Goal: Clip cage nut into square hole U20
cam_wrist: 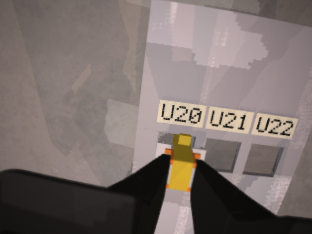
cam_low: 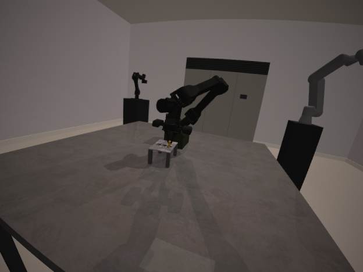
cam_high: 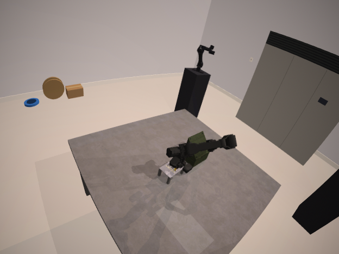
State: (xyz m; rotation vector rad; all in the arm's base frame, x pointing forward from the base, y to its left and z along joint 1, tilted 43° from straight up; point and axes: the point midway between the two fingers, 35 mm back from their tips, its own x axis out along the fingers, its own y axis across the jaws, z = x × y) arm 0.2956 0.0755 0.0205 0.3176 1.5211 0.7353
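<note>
The yellow cage nut (cam_high: 175,169) (cam_low: 169,143) (cam_wrist: 182,167) is pinched between the fingertips of the gripper (cam_low: 170,141) (cam_wrist: 180,164), at the square hole marked U20 (cam_wrist: 169,139); whether it is seated I cannot tell. Around that hole spreads the rail plate (cam_high: 170,170) (cam_low: 160,147) (cam_wrist: 175,75), standing on legs on the grey desk (cam_high: 114,153) (cam_low: 88,187) (cam_wrist: 55,65).

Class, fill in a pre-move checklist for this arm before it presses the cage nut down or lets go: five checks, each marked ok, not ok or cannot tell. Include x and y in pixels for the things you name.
1. Gripper (cam_wrist: 180,164) shut on the yellow cage nut (cam_low: 169,143) (cam_wrist: 181,172): ok.
2. Nut lined up with the hole marked U20 (cam_wrist: 169,138), not U21 or U22: ok; in the wrist view it overlaps the U20 hole.
3. Rail plate (cam_high: 170,170) (cam_low: 161,147) (cam_wrist: 175,80) standing on its legs: ok.
4. Both spring wings hooked through the hole: cannot tell; the nut and fingers hide them.
5. Gripper open and clear of the nut, as the finish requires: not ok.
</note>
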